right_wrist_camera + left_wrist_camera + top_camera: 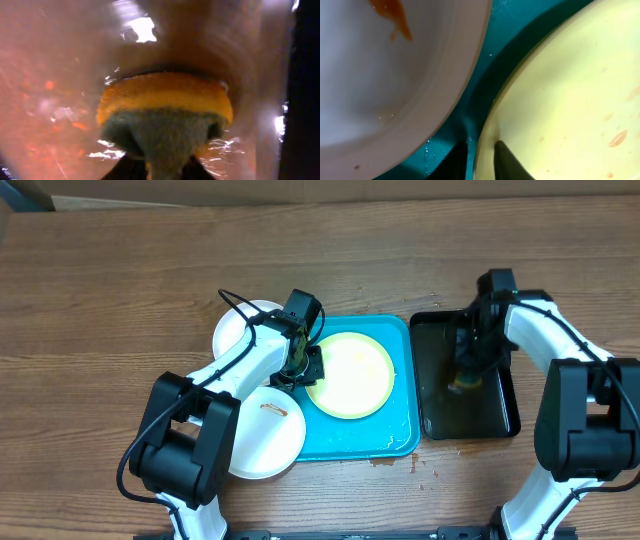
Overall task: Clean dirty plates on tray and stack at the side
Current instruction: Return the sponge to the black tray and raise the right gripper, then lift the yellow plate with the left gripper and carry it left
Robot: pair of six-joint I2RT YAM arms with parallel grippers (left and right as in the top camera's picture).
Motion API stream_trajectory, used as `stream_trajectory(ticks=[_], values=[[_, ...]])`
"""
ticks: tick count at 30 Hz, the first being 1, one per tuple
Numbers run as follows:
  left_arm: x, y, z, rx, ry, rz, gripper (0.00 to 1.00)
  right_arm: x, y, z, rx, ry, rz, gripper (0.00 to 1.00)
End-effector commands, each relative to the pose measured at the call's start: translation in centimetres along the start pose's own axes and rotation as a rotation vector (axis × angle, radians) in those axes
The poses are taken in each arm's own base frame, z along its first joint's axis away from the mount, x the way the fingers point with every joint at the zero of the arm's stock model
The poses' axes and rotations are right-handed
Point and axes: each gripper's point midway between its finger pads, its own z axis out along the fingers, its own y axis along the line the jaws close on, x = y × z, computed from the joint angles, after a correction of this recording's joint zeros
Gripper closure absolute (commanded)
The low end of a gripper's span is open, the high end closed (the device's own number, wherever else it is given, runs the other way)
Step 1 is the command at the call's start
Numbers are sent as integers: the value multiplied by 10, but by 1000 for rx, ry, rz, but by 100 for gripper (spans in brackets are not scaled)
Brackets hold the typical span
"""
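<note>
A pale yellow-green plate (355,375) (570,100) with faint reddish spots lies in the turquoise tray (400,435) (485,65). My left gripper (303,368) (481,162) straddles its left rim. The jaws stand slightly open, with a thin strip of tray showing between the outer finger and the rim. A white plate (262,435) (370,75) with an orange smear overlaps the tray's front left corner. Another white plate (238,330) lies off the tray's back left corner. My right gripper (464,380) (167,172) is opening around a yellow-and-green sponge (165,110), which touches the black tray (500,415).
The narrow black tray stands right of the turquoise one, its wet floor (60,75) glinting. Small brown drips (385,461) mark the wooden table at the turquoise tray's front edge. Cardboard lines the table's far edge.
</note>
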Motion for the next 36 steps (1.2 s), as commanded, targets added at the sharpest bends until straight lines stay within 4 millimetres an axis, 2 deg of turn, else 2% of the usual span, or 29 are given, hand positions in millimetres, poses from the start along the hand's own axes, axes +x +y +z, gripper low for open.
stream_trajectory(ticks=[1,4,7,8,11,13,15,18,20,21,26,36], values=[[1,1,5,1,17,-11,72,-2,0,-5,1,-27,4,66],[1,1,5,1,17,-11,64,-9,12,-18,-72,-38,9,64],[1,1,5,1,17,-11,62,-25,19,-49,-116,-61,22,62],[1,1,5,1,17,-11,62,-36,12,-71,-97,-84,58,59],[2,1,5,0,19,-8,59,-53,-9,-106,-62,-129,128,52],[6,-1,5,-3,27,0,60,-60,-25,-121,-62,-152,168,19],[9,-4,6,-6,32,13,61,-64,-43,-128,-61,-167,220,0],[11,-11,7,-4,21,35,72,-58,-68,-127,-58,-147,309,0],[10,-16,8,2,12,46,92,-51,-81,-125,-53,-121,344,0],[9,-17,7,6,7,49,96,-49,-86,-125,-51,-116,358,0],[-4,-23,-4,22,-20,87,96,-48,-101,-126,-49,-120,397,0],[-51,-30,-73,30,-137,185,96,-60,-105,-128,-51,-170,396,0]])
